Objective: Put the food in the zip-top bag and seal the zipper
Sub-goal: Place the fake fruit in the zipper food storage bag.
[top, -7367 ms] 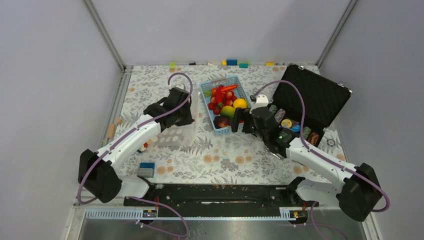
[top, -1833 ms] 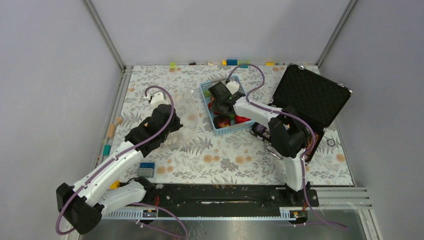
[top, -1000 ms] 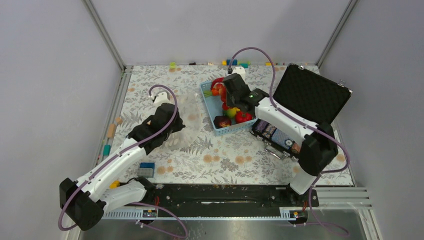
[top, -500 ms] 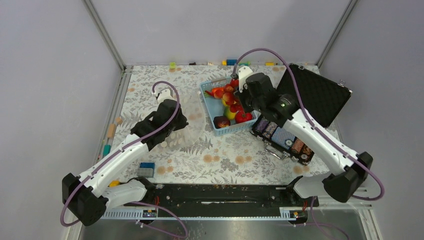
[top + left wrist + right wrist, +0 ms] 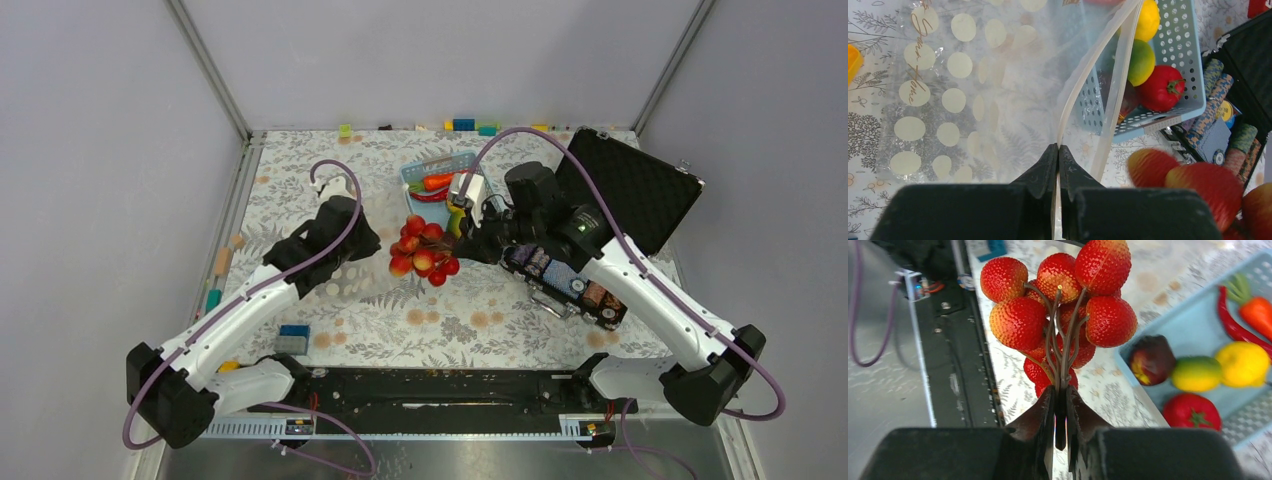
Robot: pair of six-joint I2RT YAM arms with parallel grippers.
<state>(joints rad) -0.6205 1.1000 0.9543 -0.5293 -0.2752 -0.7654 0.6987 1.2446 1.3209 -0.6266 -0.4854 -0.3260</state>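
The zip-top bag [image 5: 948, 90], clear with white dots, is held up by one lip of its mouth. My left gripper [image 5: 1058, 147] is shut on the zipper [image 5: 1088, 65], and the other lip hangs apart from it. My right gripper [image 5: 1060, 390] is shut on the stem of a bunch of red round fruits [image 5: 1058, 305]. From above, the bunch [image 5: 420, 250] hangs just right of the bag [image 5: 352, 278], between my left gripper [image 5: 365, 240] and my right gripper [image 5: 468, 240]. More food lies in the blue basket [image 5: 465, 160]: tomato [image 5: 1190, 412], lime [image 5: 1195, 374], lemon [image 5: 1243, 362], chili [image 5: 1230, 325], carrot [image 5: 1255, 310].
An open black case [image 5: 620, 195] with chip stacks [image 5: 565, 280] stands right of the basket, under my right arm. Small coloured blocks [image 5: 462, 125] line the back edge. A blue block [image 5: 293, 338] lies near the left arm's base. The black base rail [image 5: 430, 385] runs along the front.
My right gripper has lifted the red bunch out of the basket and carried it left and nearer, up to the bag's mouth. The left gripper keeps its hold on the bag, barely shifted.
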